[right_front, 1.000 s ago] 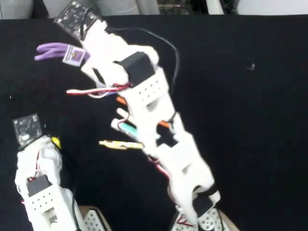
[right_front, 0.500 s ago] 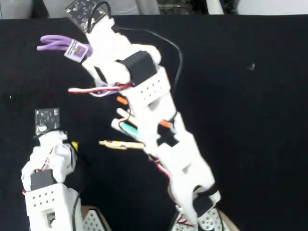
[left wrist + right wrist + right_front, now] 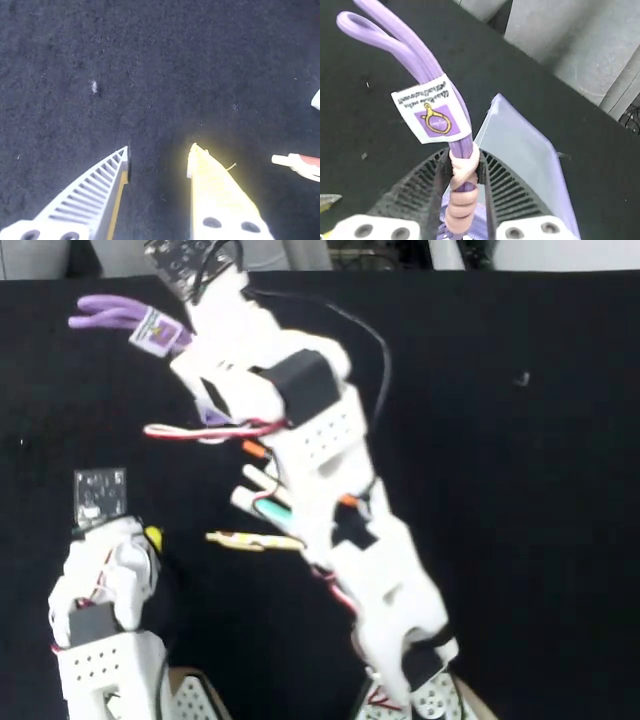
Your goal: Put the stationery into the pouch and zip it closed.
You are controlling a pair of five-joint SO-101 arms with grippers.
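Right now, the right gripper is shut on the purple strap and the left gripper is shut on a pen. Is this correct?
One part is wrong: the left gripper is open and holds nothing, as the left wrist view shows. The right gripper is shut on the purple strap.

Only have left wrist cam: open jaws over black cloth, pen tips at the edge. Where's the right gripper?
Observer: The right gripper is shut on a purple strap with a paper tag, at the far left of the table.
Operator: Pouch?
Observer: A lavender pouch sits right beside that gripper; open or zipped, I can't tell.
Operator: Stationery?
Observer: Several pens and a yellow piece lie on the table, partly under the right arm.
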